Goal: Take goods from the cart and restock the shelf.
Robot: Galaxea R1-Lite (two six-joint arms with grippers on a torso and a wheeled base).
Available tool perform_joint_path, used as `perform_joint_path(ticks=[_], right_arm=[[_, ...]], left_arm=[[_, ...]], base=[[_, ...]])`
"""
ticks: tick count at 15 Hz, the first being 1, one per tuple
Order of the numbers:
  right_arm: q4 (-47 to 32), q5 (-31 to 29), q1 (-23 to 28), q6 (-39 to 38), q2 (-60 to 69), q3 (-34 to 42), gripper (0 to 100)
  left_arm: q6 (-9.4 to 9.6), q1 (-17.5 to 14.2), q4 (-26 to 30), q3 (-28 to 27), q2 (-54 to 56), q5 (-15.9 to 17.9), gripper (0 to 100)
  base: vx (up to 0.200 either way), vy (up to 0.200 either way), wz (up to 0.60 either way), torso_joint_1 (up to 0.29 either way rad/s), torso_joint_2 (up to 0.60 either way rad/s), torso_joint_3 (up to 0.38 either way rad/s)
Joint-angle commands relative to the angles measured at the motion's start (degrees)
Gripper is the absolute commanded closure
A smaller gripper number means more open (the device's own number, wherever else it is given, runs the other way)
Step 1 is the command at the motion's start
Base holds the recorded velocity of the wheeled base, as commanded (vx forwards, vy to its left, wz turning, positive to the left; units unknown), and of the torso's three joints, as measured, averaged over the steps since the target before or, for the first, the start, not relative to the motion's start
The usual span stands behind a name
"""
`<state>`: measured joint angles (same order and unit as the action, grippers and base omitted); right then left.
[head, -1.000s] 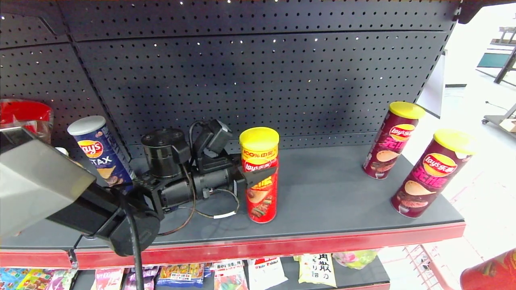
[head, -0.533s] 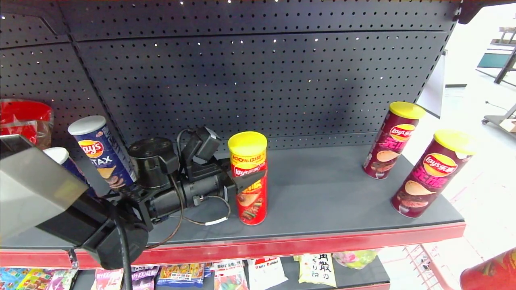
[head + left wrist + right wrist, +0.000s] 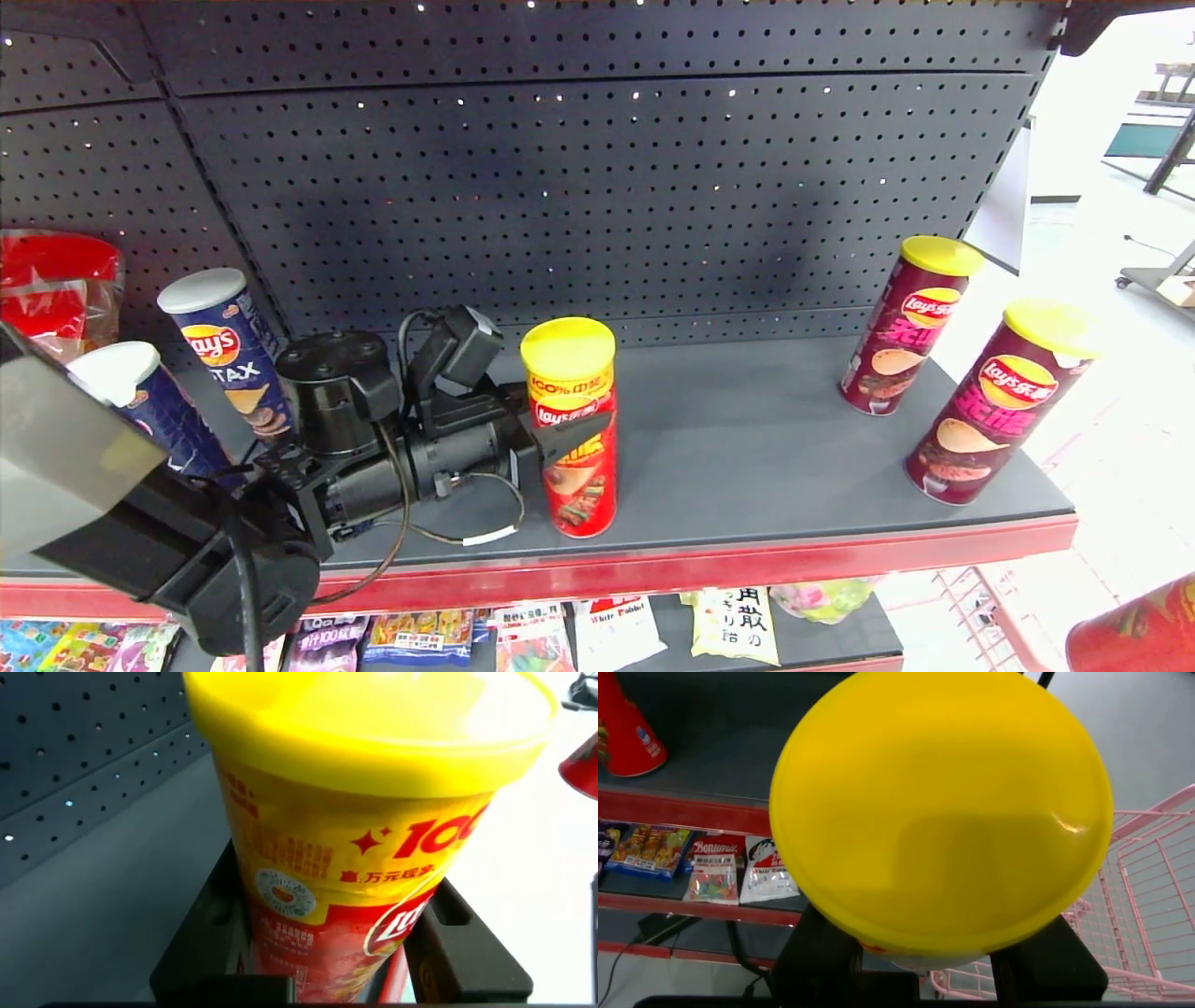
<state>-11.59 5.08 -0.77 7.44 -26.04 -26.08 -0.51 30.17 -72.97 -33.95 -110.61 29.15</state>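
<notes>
A red chip can (image 3: 574, 439) with a yellow lid stands upright on the grey shelf board (image 3: 747, 448), close to its red front lip. My left gripper (image 3: 560, 431) comes at it from the left and is shut on its middle. In the left wrist view the same can (image 3: 364, 859) sits between the black fingers (image 3: 201, 943). My right gripper (image 3: 938, 971) is shut on another yellow-lidded can (image 3: 943, 812), held above the pink cart (image 3: 1148, 905). That can's red body (image 3: 1134, 635) shows at the lower right corner of the head view.
Two maroon cans (image 3: 910, 322) (image 3: 1004, 401) stand at the shelf's right end. Two blue cans (image 3: 229, 350) (image 3: 149, 411) and a red plastic bag stand at the left. A perforated back panel closes the shelf. Snack bags (image 3: 616, 630) lie on the shelf below.
My left arm has moved left and toward the shelf's front edge, carrying the red can with it. A second blue can has come into view at the left.
</notes>
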Motion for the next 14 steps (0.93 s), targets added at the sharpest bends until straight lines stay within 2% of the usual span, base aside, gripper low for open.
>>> perform_joint_path(ticks=[1, 13, 14], right_arm=[[0.0, 0.1, 0.0, 0.0, 0.0, -0.1, 100], [0.0, 0.0, 0.0, 0.0, 0.1, -0.4, 100], [0.0, 0.0, 0.0, 0.0, 0.0, -0.4, 100]], left_arm=[[-0.63, 0.2, -0.1, 0.1, 0.8, -0.1, 100], [-0.63, 0.2, 0.0, 1.6, 0.3, -0.5, 100], [-0.45, 0.2, -0.2, 1.8, 0.0, -0.9, 0]], base=[[0.000, 0.000, 0.00, 0.000, 0.00, 0.000], [0.000, 0.000, 0.00, 0.000, 0.00, 0.000], [0.000, 0.000, 0.00, 0.000, 0.00, 0.000]])
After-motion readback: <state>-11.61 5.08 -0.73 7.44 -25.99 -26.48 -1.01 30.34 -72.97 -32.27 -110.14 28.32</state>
